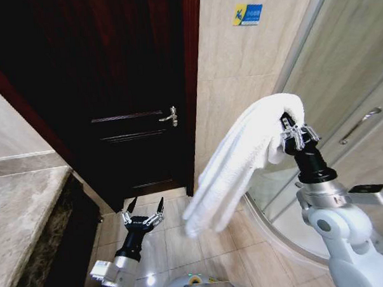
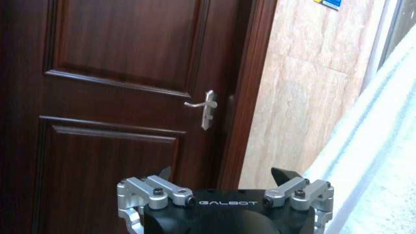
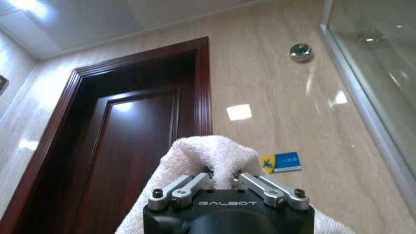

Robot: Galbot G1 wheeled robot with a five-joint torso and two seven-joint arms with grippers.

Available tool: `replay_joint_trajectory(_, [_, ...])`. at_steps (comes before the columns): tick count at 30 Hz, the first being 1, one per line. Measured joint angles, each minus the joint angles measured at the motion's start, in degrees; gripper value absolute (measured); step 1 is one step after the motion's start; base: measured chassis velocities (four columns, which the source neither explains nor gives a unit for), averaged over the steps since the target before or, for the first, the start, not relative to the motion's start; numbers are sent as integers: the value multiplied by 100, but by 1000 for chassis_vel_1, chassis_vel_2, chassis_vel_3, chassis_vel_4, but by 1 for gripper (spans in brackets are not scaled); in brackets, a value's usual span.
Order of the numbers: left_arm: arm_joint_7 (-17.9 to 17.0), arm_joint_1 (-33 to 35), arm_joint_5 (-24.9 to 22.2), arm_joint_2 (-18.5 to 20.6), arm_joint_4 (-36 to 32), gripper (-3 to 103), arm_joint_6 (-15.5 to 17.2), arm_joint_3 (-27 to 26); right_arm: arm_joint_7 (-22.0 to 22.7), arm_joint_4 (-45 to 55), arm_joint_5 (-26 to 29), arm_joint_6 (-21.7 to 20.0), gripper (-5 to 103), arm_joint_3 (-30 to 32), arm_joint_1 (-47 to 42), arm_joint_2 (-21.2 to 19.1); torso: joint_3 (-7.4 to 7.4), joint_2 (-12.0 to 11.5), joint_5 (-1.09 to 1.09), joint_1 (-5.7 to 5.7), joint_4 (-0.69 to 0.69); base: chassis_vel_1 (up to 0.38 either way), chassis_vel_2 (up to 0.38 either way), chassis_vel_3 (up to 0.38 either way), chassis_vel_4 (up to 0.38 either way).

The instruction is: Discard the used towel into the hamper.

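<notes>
Right tool (image 1: 295,134) pinched shut on fluffy white terry towel (image 1: 237,164), held high; may slip, hamper unseen. Left tool (image 1: 143,215) open, empty, low.

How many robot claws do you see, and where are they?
2. The right gripper is held up high beside the glass shower door, pinching the white towel. The left gripper hangs low and open over the floor tiles, before the dark door.
</notes>
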Motion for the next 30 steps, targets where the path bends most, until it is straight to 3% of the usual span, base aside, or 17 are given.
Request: replay_joint_trajectory(30, [0, 0, 0, 1, 0, 100, 0, -1, -92, -16, -48, 171, 8, 83, -134, 50, 35, 81, -2, 42, 0, 0, 0, 0, 0])
